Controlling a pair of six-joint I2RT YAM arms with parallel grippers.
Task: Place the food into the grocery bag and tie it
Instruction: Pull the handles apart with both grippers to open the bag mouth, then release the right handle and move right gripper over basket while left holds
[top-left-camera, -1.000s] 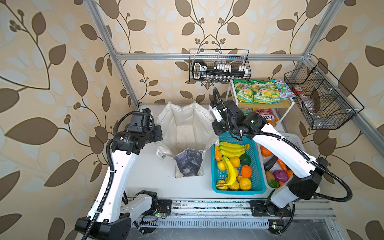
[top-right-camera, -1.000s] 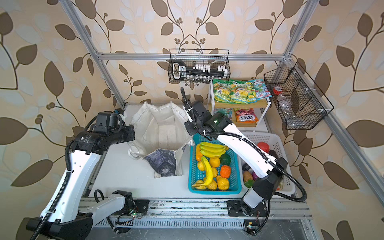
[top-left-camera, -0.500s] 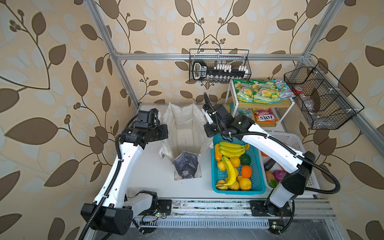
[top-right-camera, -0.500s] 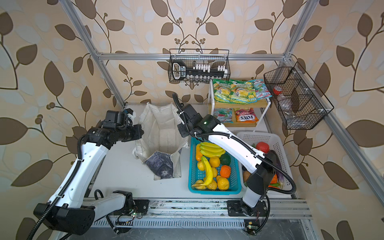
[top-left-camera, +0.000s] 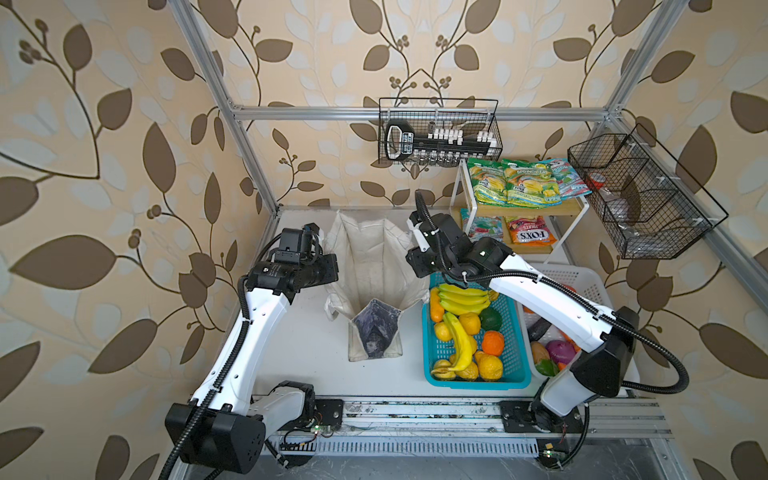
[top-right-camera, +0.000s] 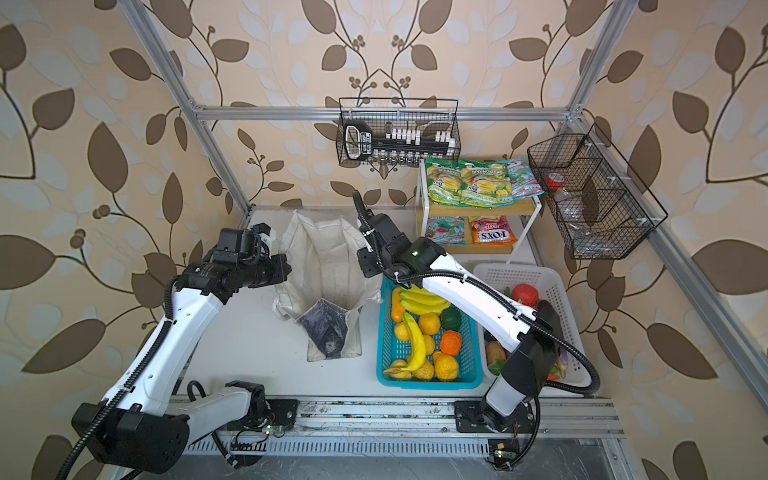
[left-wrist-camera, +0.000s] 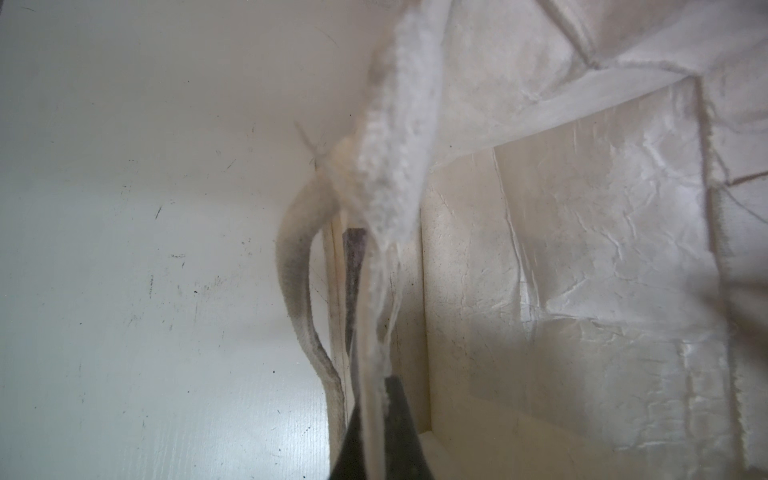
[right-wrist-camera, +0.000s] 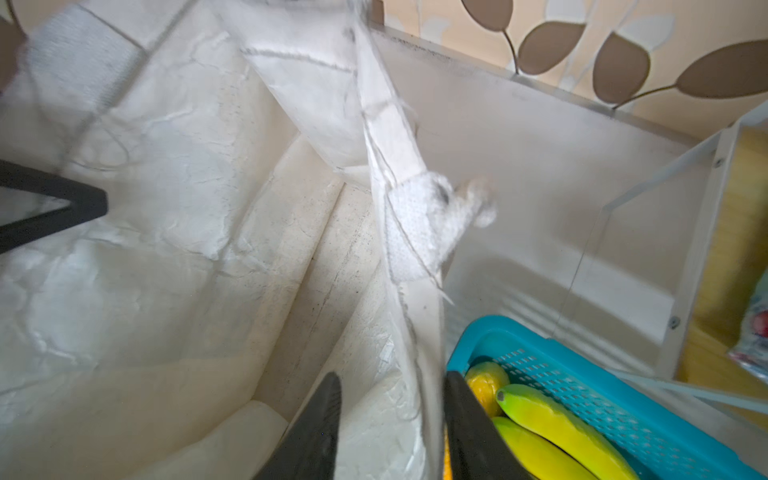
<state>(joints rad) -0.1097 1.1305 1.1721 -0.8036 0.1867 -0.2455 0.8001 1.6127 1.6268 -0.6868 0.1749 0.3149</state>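
Pinching grocery bag, left claw; right claw agape astride opposite rim.

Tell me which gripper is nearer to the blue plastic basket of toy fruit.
Right. The right gripper straddles the rim of the off-white canvas tote, beside the blue plastic basket; the left gripper clamps the tote's opposite side, farther off.

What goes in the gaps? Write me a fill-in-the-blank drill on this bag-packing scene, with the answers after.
The bananas lie in the ___ basket.
The left gripper is ___ on the rim of the bag.
On the right gripper the jaws stand ___, astride the bag's other edge.
The green packets lie on the ___ level of the shelf.
Answers: blue; shut; open; top.
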